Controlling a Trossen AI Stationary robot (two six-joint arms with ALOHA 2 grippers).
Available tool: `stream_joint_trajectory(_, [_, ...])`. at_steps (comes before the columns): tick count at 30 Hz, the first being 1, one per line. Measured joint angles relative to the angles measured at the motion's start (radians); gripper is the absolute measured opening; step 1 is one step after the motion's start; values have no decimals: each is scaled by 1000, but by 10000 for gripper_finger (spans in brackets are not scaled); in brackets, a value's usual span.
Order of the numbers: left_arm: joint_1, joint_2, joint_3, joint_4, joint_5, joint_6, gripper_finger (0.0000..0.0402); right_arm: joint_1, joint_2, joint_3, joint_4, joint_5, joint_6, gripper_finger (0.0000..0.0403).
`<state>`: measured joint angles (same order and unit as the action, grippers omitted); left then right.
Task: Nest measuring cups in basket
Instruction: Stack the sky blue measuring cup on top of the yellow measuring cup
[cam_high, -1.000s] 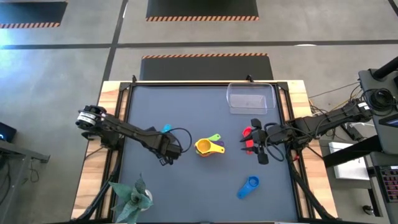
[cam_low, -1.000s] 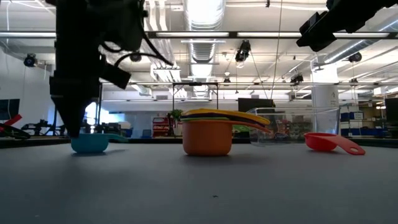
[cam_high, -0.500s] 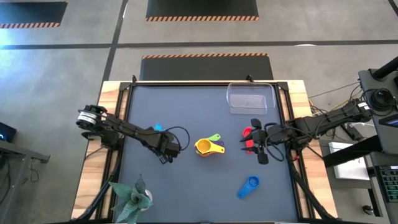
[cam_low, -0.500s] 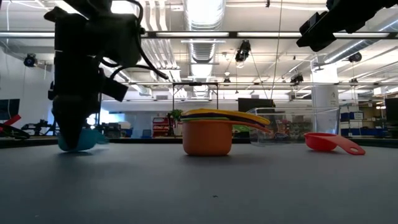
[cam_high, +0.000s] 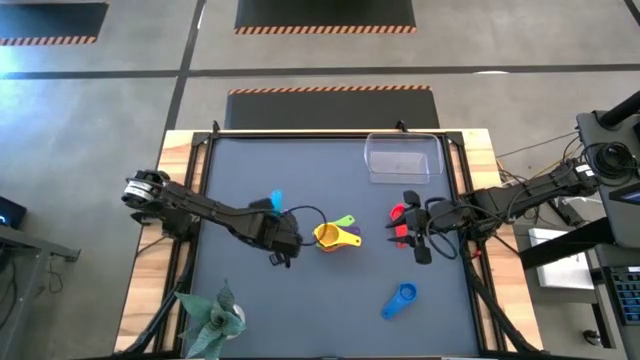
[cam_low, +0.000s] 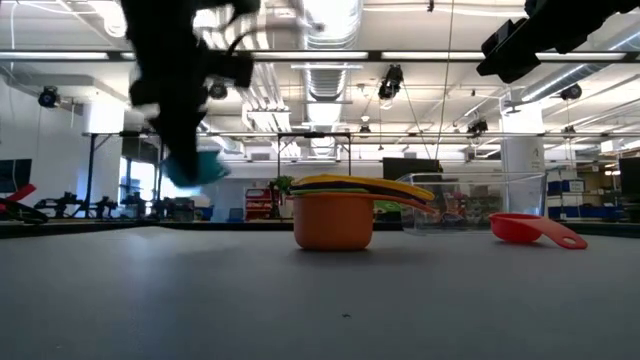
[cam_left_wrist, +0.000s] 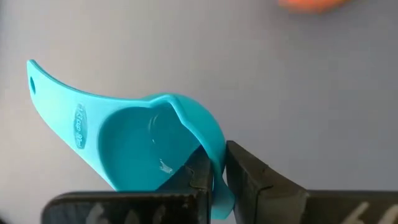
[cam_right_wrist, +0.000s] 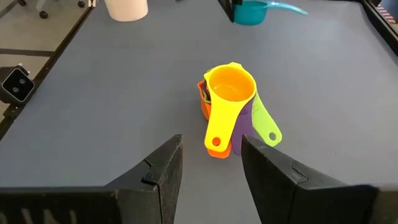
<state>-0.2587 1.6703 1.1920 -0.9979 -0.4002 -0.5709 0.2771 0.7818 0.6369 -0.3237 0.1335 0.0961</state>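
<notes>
Working from the left, we see our left gripper (cam_high: 283, 243) pinched on the rim of the teal cup (cam_left_wrist: 149, 140), held clear of the table with its handle pointing away from the stack. The stack of nested cups (cam_high: 336, 234) lies just beside it toward the right, so we judge the left arm the nearer one for dropping teal in. The red cup (cam_low: 527, 229) sits by our right gripper (cam_high: 412, 238), whose fingers are spread and hold nothing. The basket (cam_high: 403, 157) stands apart at the table's far edge.
</notes>
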Motion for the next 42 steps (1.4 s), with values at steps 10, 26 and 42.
stream_joint_trajectory(10, [-78, 65, 238, 124, -87, 590, 10, 0, 0, 0, 0, 0, -2, 150])
stream_joint_trajectory(26, [-15, 346, 467, 95, -86, 944, 11, 0, 0, 0, -17, -1, 1, 150])
stream_joint_trajectory(42, [-3, 374, 505, 67, 0, 918, 103, 0, 0, 0, -18, -1, 8, 150])
